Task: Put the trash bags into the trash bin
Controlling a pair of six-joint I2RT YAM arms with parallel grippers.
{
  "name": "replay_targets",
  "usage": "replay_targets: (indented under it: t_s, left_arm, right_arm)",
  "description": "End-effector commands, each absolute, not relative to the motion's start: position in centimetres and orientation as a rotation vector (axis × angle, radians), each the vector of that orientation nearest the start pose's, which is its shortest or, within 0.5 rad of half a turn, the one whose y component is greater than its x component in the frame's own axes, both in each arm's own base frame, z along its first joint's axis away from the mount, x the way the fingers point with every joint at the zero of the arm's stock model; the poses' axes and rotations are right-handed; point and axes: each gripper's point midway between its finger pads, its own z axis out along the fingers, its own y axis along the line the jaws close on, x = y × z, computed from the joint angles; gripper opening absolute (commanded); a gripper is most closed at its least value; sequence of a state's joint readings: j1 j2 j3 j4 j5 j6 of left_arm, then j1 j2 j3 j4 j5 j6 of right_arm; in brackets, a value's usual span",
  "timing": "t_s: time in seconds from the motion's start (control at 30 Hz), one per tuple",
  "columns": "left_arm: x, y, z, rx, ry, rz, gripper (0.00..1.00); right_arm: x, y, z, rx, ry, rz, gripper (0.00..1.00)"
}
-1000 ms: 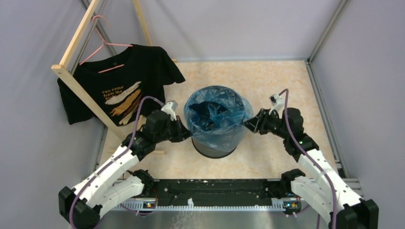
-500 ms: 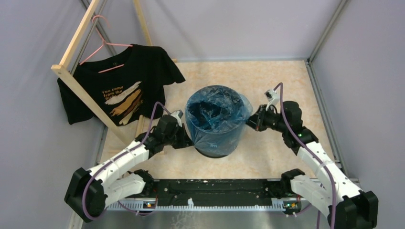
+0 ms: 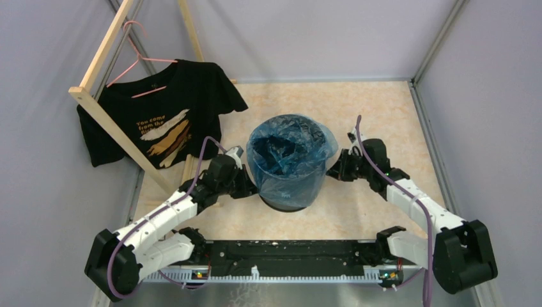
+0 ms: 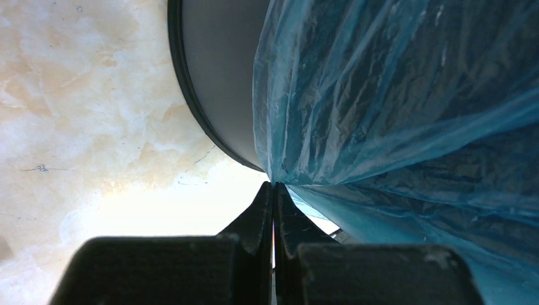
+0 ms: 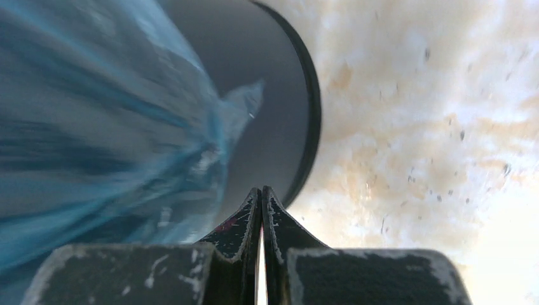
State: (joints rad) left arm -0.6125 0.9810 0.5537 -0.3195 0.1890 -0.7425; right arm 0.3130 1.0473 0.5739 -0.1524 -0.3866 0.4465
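The dark round trash bin (image 3: 287,203) stands mid-table, and the light-blue trash bag (image 3: 289,142) lines its mouth, folded over the rim and down the outside. My left gripper (image 3: 252,186) is low against the bin's left side. In the left wrist view this gripper (image 4: 274,185) is shut on a pinched fold of the bag (image 4: 394,95) beside the bin's wall (image 4: 216,76). My right gripper (image 3: 332,170) sits at the bin's right side. Seen from the right wrist, it (image 5: 261,189) is shut with nothing visible between the tips, next to the bag (image 5: 95,127) and the bin (image 5: 270,127).
A black T-shirt (image 3: 167,115) hangs on a pink hanger (image 3: 131,61) from a wooden rack (image 3: 102,110) at the back left, close behind my left arm. Grey walls and metal rails (image 3: 434,147) enclose the marbled tabletop (image 3: 358,109).
My left gripper moved down the bin's left side, drawing the bag's edge lower. My right gripper closed and dropped from rim height to lower on the bin's right side.
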Motion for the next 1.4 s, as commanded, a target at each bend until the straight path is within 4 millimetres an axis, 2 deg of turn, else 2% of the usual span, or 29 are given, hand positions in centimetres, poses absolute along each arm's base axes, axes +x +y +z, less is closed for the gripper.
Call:
replay_targets:
  t_s: [0.0, 0.07, 0.17, 0.23, 0.3, 0.43, 0.5, 0.57, 0.63, 0.7, 0.83, 0.93, 1.1, 1.13, 1.2, 1.3, 1.37]
  left_arm:
    - [20.1, -20.7, 10.9, -0.065, 2.446, -0.818, 0.0]
    - [20.4, -20.3, 10.5, -0.073, 2.449, -0.781, 0.0]
    - [21.1, -19.6, 10.3, -0.082, 2.441, -0.71, 0.0]
    - [21.8, -19.3, 10.9, -0.09, 2.421, -0.671, 0.0]
    - [22.5, -19.5, 11.7, -0.085, 2.395, -0.668, 0.0]
    - [23.6, -20.6, 13.1, -0.044, 2.385, -0.685, 0.0]
    - [24.1, -20.6, 12.9, -0.046, 2.405, -0.648, 0.0]
    - [24.5, -20.7, 13.0, -0.041, 2.41, -0.633, 0.0]
    - [25.1, -21.0, 13.3, -0.03, 2.406, -0.63, 0.0]
    - [25.8, -20.7, 13.2, -0.044, 2.403, -0.583, 0.0]
    - [26.7, -20.8, 12.5, -0.052, 2.418, -0.541, 0.0]
    - [27.5, -20.9, 12.0, -0.05, 2.426, -0.502, 0.0]
    - [29.0, -20.1, 10.9, -0.035, 2.44, -0.386, 0.0]
    - [29.3, -20.0, 11.0, -0.032, 2.44, -0.367, 0.0]
    - [30.0, -19.8, 11.2, -0.027, 2.43, -0.333, 0.0]
    - [31.0, -19.1, 11.5, -0.036, 2.414, -0.286, 0.0]
    - [31.4, -18.8, 11.7, -0.044, 2.413, -0.279, 0.0]
  right_arm:
    - [24.9, 18.2, 11.5, -0.089, 2.259, 0.945, 0.0]
    - [24.2, 18.5, 12.0, -0.093, 2.235, 0.997, 0.02]
    - [23.4, 17.6, 12.7, -0.086, 2.248, 0.949, 0.17]
    - [23.7, 15.7, 13.5, -0.028, 2.251, 0.808, 0.31]
    - [24.4, 13.0, 14.5, 0.074, 2.248, 0.651, 0.41]
    - [27.2, 9.7, 17.1, 0.245, 2.209, 0.693, 0.42]
    - [29.0, 10.1, 18.7, 0.212, 2.155, 0.755, 0.45]
    - [30.7, 11.5, 20.3, 0.128, 2.082, 0.858, 0.48]
    - [31.8, 12.7, 20.8, 0.086, 2.068, 0.93, 0.48]
    - [32.0, 14.2, 20.6, 0.028, 2.09, 0.961, 0.48]
    - [30.5, 18.5, 19.2, -0.079, 2.129, 1.024, 0.49]
    - [28.5, 19.6, 17.5, -0.048, 2.161, 1.027, 0.49]
    - [22.6, 23.5, 16.3, -0.099, 2.159, 1.12, 0.5]
    - [21.8, 23.5, 16.1, -0.103, 2.168, 1.12, 0.51]
    - [21.7, 22.3, 15.8, -0.063, 2.188, 1.047, 0.56]
    - [22.9, 19.4, 16.2, -0.044, 2.169, 0.89, 0.67]
    - [24.2, 17.2, 16.9, -0.009, 2.154, 0.862, 0.69]
